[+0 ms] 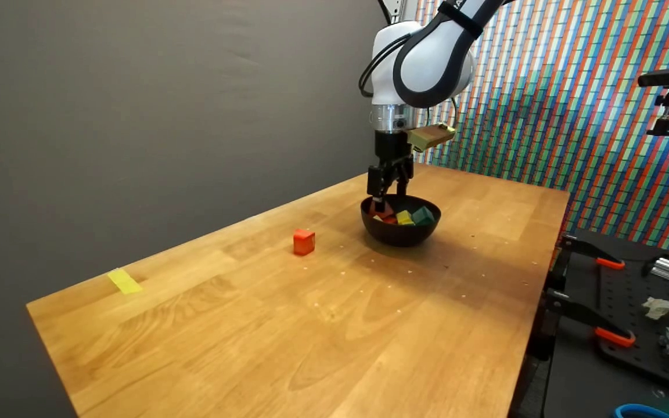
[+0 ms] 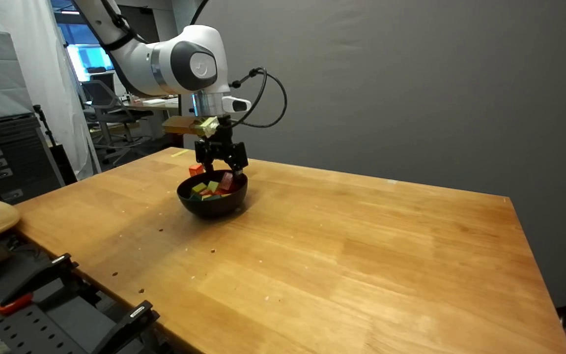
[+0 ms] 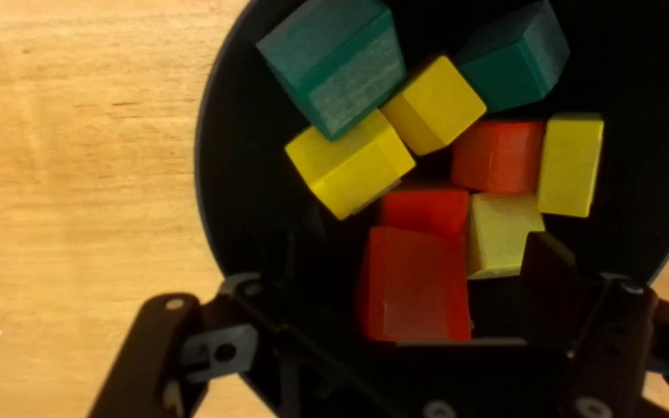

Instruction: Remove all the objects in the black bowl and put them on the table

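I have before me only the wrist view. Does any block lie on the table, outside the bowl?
Observer: Yes. In both exterior views, one orange-red cube rests on the table, outside the black bowl.
Operator: Thank you. Is something else lying there, farther from the bowl?
Observer: Yes, a flat yellow tape strip by the table's edge.
Operator: Which is nearer to this tape, the cube or the bowl?
Observer: The orange-red cube; it sits between tape and bowl.

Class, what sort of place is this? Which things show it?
Likely a robotics lab, perhaps with office space nearby: a robot arm, a perforated black plate, and an office chair in the background show it.
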`<state>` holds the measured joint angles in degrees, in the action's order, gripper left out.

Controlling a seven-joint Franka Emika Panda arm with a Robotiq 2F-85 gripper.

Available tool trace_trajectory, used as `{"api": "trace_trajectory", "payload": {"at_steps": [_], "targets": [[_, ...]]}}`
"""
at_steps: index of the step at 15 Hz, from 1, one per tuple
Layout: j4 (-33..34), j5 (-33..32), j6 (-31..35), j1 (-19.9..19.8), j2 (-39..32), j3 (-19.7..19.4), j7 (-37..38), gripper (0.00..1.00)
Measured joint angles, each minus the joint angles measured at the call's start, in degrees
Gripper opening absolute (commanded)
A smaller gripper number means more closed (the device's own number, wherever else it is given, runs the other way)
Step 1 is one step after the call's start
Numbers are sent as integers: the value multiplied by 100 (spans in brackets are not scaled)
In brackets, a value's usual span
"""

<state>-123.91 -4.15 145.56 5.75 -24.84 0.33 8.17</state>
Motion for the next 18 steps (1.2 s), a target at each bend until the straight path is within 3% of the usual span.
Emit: {"api": "trace_trajectory", "payload": {"at_steps": [1, 2, 4, 10, 15, 18], "targets": [[24, 80, 3, 17, -28, 17, 114, 100], [56, 166, 12, 24, -58, 28, 219, 77], [121, 286, 47, 23, -120, 23, 358, 68], [389, 313, 115, -2, -449, -155, 717, 21], [440, 313, 77, 41, -389, -166, 815, 21], [181, 96, 63, 135, 141, -357, 1039, 21]]}}
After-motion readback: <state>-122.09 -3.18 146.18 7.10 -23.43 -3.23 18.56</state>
